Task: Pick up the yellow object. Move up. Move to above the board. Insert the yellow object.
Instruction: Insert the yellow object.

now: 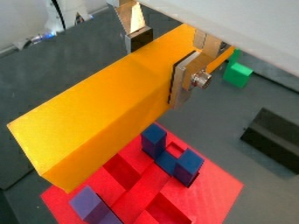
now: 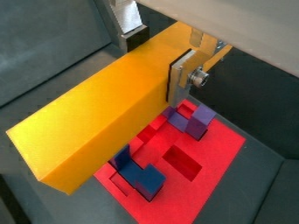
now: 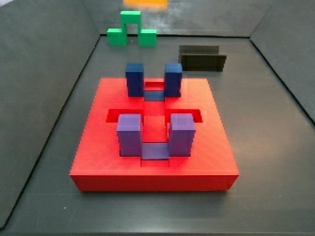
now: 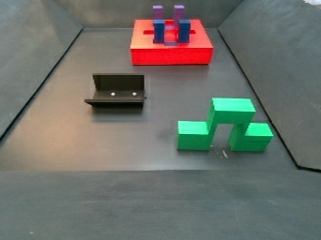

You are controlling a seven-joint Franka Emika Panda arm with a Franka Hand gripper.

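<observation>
Yellow-orange bar (image 1: pixel 100 118), long and plain, sits clamped between the silver finger plates (image 1: pixel 184 80) of the gripper (image 1: pixel 158 66), jaws closed on its sides; both wrist views show it (image 2: pixel 100 118) this way. It hangs in the air above the red board (image 1: pixel 146 197), over the blue and purple posts (image 2: pixel 140 175). In a side view only a sliver of the bar (image 3: pixel 150 4) shows at the upper edge. Green cubes (image 4: pixel 226 127) and the dark fixture (image 4: pixel 116 92) stand on the floor, well apart from the board (image 4: pixel 172 44).
</observation>
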